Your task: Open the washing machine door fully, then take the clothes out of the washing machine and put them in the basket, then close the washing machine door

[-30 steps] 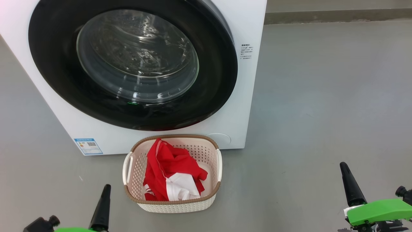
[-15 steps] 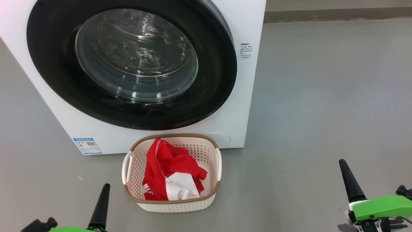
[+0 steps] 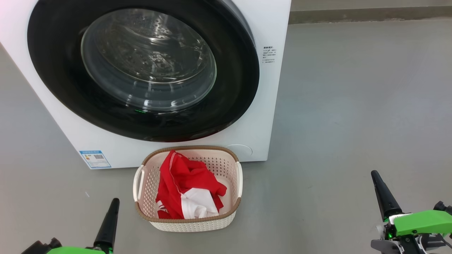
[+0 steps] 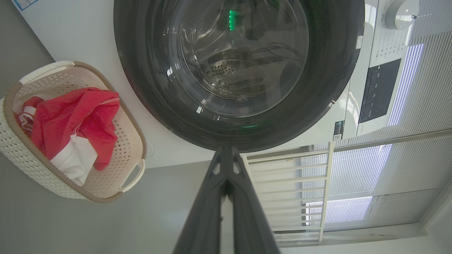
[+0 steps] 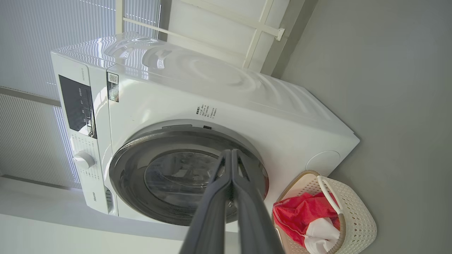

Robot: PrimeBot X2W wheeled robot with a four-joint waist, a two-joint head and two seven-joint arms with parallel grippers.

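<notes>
The washing machine (image 3: 272, 106) stands on the grey floor (image 3: 353, 106) right before us. Its washing machine door (image 3: 233, 88) lies flat against the front, and we see no gap around the glossy black rim in either wrist view. Through the glass bowl we make out bare perforated steel and no red fabric.

The basket (image 3: 187, 219) sits on the floor just in front of the machine, below the door. The clothes (image 3: 183, 183) lie heaped inside it, red with a white panel uppermost, none trailing over the rim.

Our left hand (image 4: 226, 151) hangs low to the left of the basket and our right hand (image 5: 231, 152) well off to its right. Each has its two fingers pressed together at the tips, with nothing between them, and neither touches anything.

We judge that all three steps are done: clothes out, basket loaded, door shut. What remains, as we see it, is to confirm the latch has caught. If it has not, a shut fingertip pressed on the rim's free side should seat it.
</notes>
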